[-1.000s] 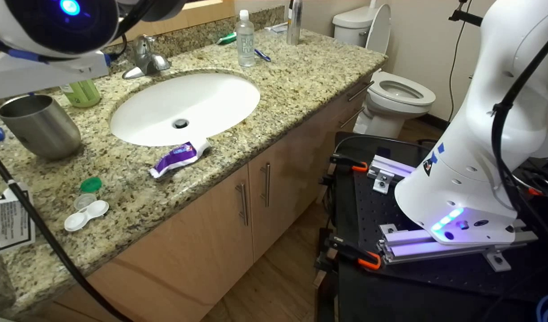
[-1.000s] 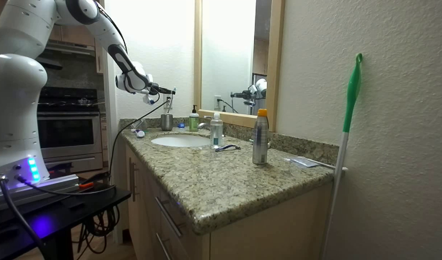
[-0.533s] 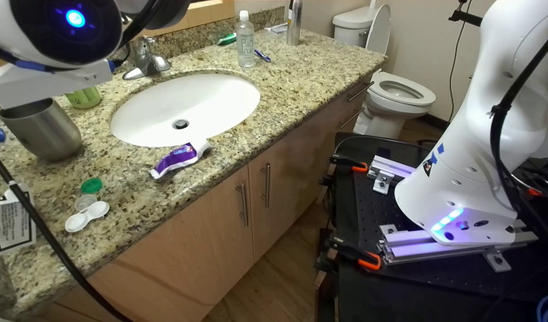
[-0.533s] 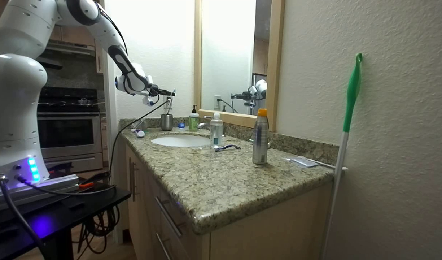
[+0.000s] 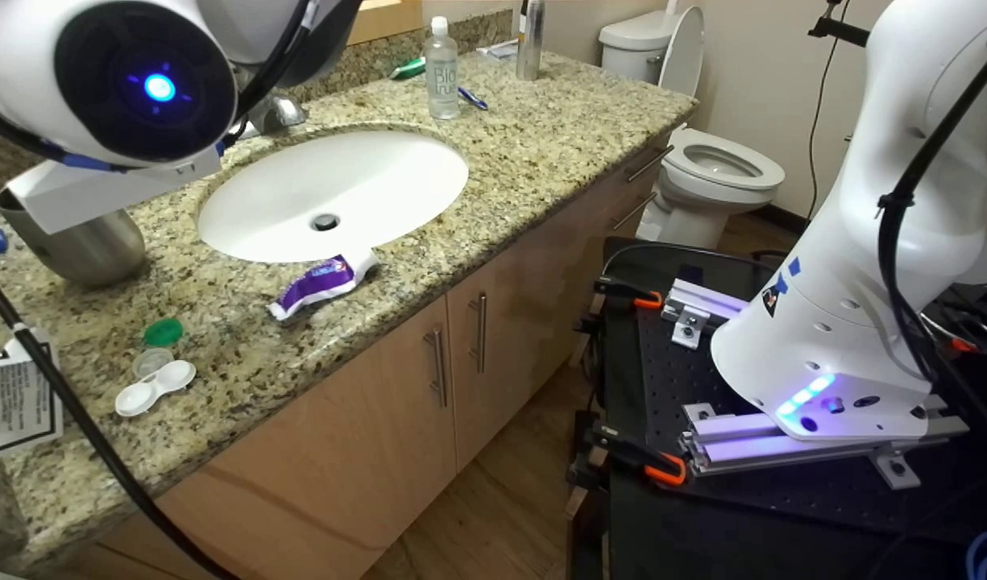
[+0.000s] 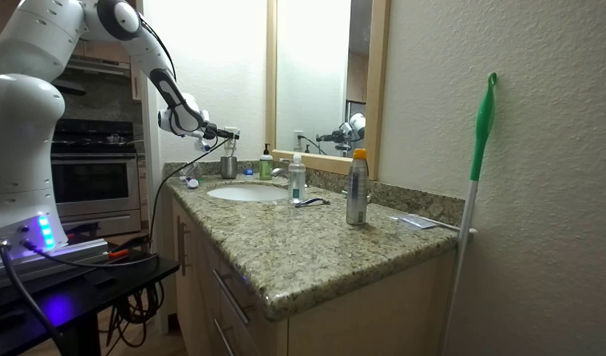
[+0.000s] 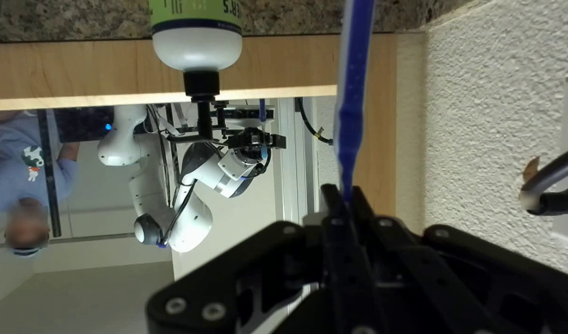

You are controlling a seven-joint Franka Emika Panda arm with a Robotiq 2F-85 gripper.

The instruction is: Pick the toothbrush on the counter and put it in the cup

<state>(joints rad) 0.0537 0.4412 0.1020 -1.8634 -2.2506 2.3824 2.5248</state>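
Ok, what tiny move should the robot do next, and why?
Probably lower the pincer a little. It grips the brush, which hangs steeply below it; in an exterior view, the visible part ends at the rim of the cup. Whether its tip is inside, I can't tell.

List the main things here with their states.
Cup: upright
Toothbrush: held, slightly tilted; unclear whether its tip is inside the cup
Gripper: closed on the toothbrush
Purple tube: lying, crumpled
Lens case: looks open
Clear bottle: upright, capped
Toilet lid: raised
Cabinet doors: shut
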